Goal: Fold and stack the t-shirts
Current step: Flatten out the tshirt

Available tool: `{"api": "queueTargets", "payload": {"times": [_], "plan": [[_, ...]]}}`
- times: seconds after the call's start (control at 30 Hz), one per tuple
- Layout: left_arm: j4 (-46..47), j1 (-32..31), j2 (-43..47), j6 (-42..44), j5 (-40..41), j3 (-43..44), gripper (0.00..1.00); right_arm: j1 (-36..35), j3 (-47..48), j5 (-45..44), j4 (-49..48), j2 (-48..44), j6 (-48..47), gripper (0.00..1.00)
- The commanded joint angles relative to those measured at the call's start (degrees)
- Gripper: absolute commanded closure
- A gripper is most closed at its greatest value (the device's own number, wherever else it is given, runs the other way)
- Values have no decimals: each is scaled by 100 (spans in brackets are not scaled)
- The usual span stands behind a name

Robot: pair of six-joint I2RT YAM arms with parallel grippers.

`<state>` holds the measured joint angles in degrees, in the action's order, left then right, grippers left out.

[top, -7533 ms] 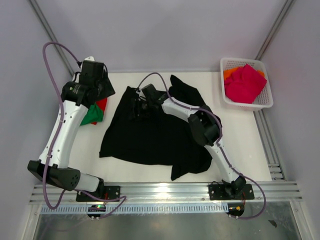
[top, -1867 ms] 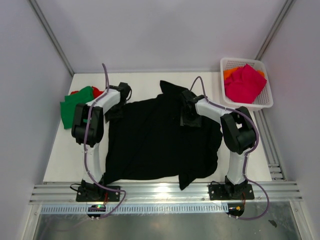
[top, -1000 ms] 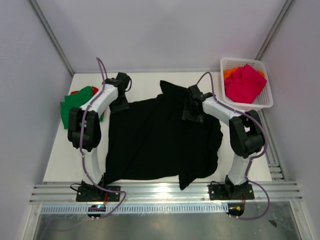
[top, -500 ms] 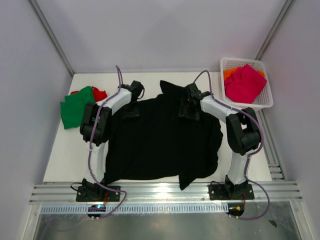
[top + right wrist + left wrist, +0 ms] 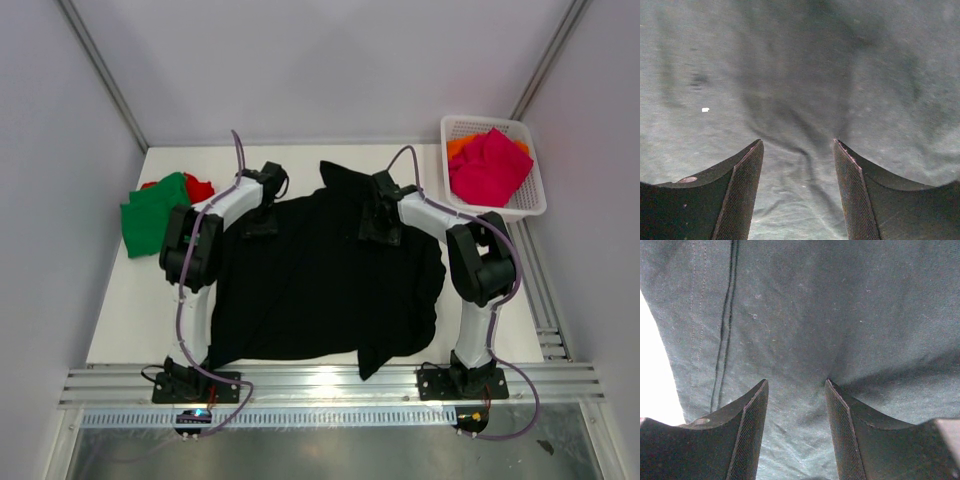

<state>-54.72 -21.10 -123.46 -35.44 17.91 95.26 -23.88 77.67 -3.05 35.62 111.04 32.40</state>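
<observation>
Motion is settling: both arms are sitting almost where they were half a second ago, after the left gripper (image 5: 262, 224) slid inward from the far-left corner of the black t-shirt (image 5: 320, 285) onto the cloth itself. The shirt is lying spread across the middle of the table (image 5: 300, 165), much flatter than it was several seconds back, though a flap is still trailing at its near edge. The right gripper (image 5: 380, 226) is resting on the far part of the shirt, towards its right side. Both wrist views are showing jaws parted by a moderate gap, tips pressing into black fabric with a faint wrinkle gathering between them, nothing pinched yet. Judging by this, smoothing is ending and a two-handed pinch for the first fold is coming. A green t-shirt (image 5: 150, 215) and a red one (image 5: 197, 188) are lying far left; the magenta-pink t-shirt (image 5: 490, 165) and the orange one (image 5: 461, 146) are waiting in the white basket (image 5: 480, 120).
</observation>
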Motion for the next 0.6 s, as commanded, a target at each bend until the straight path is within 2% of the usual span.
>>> {"api": "queueTargets", "payload": {"times": [0.0, 0.27, 0.57], "plan": [[-4, 89, 41, 46, 239, -280, 48, 6, 117, -398, 401, 93, 3, 38], [110, 414, 260, 107, 301, -772, 48, 138, 117, -469, 824, 225, 284, 38], [242, 871, 542, 257, 344, -1194, 48, 296, -129, -486, 842, 111, 319, 38]]}}
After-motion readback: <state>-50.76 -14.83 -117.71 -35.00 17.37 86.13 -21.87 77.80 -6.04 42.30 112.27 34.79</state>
